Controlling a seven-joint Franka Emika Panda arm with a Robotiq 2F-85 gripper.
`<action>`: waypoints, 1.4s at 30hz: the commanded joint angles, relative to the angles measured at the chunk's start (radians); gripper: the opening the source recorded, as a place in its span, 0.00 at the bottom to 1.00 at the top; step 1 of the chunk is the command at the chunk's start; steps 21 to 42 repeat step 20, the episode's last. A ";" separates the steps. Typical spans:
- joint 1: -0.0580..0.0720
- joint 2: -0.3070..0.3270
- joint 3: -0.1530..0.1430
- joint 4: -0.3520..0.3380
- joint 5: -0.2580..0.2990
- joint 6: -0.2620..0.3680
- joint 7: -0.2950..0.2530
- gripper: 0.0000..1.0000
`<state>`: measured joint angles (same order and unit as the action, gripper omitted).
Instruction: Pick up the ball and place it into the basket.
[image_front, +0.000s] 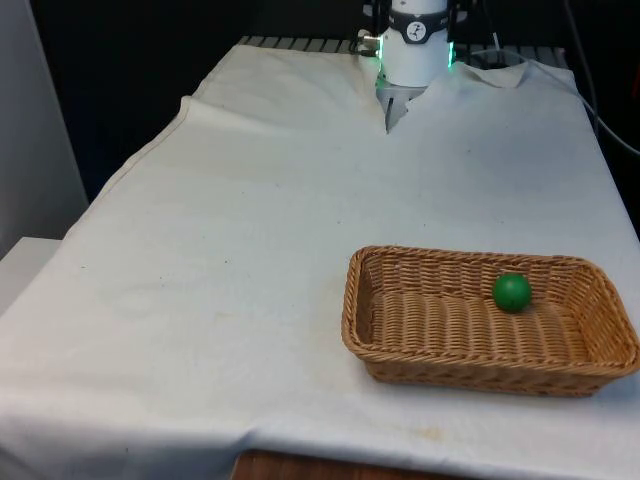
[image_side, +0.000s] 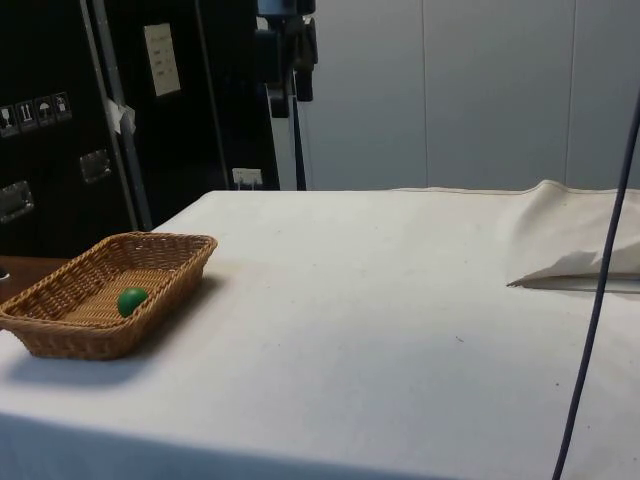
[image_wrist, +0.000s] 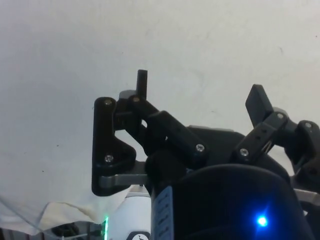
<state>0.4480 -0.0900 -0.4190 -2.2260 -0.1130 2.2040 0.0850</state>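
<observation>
White cloth (image_front: 250, 250), green ball (image_front: 512, 292) inside wicker basket (image_front: 400, 345), jaws wide apart, empty.

Small green ball (image_side: 131, 300) inside oblong woven wicker basket (image_side: 60, 335), near its middle. Basket on white cloth-covered table (image_side: 380, 300), before dark cabinets (image_side: 60, 120).

Front and side cameras share the basket (image_front: 490, 320); wrist camera faces cloth (image_wrist: 75, 60) closely
</observation>
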 joint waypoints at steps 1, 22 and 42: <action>-0.004 0.003 -0.003 0.003 -0.010 -0.001 0.008 1.00; -0.004 -0.005 -0.048 -0.005 -0.005 0.000 -0.017 1.00; -0.004 -0.005 -0.048 -0.005 -0.005 0.000 -0.017 1.00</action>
